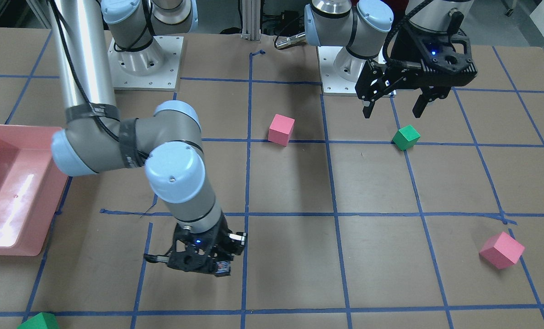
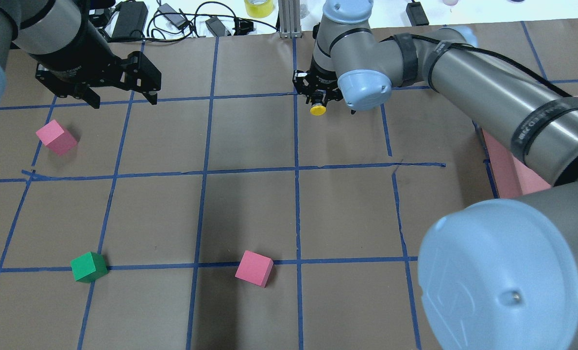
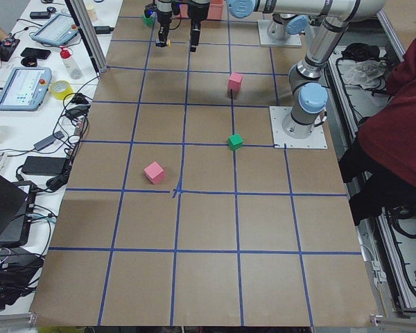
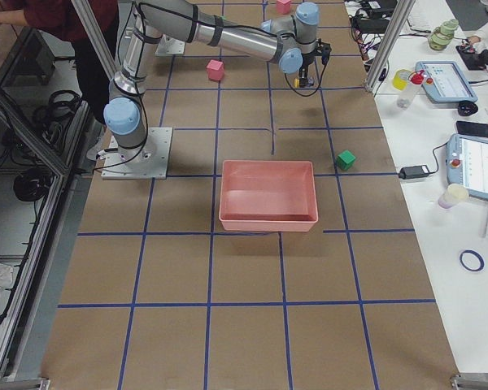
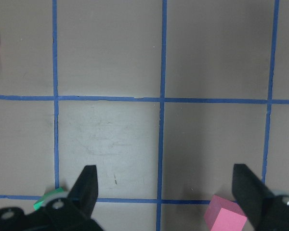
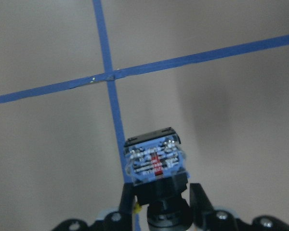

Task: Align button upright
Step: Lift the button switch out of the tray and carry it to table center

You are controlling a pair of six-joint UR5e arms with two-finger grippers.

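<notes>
My right gripper (image 2: 318, 97) is shut on the button (image 2: 317, 109), whose yellow cap shows in the overhead view. In the right wrist view the button (image 6: 154, 161) sits between the two fingers (image 6: 197, 197), above the table. Its clear, blue-tinted base points away from the camera and down toward a blue tape line, and the cap faces the palm. In the front view the right gripper (image 1: 199, 256) hangs low over the table with the button's base (image 1: 223, 267) showing. My left gripper (image 2: 124, 101) is open and empty, and it also shows in the front view (image 1: 393, 111).
A pink cube (image 2: 56, 137), a green cube (image 2: 89, 267) and another pink cube (image 2: 254, 268) lie on the left half of the table. A pink tray (image 1: 7, 183) stands on the robot's right side. A second green cube (image 1: 39, 321) lies at the far edge.
</notes>
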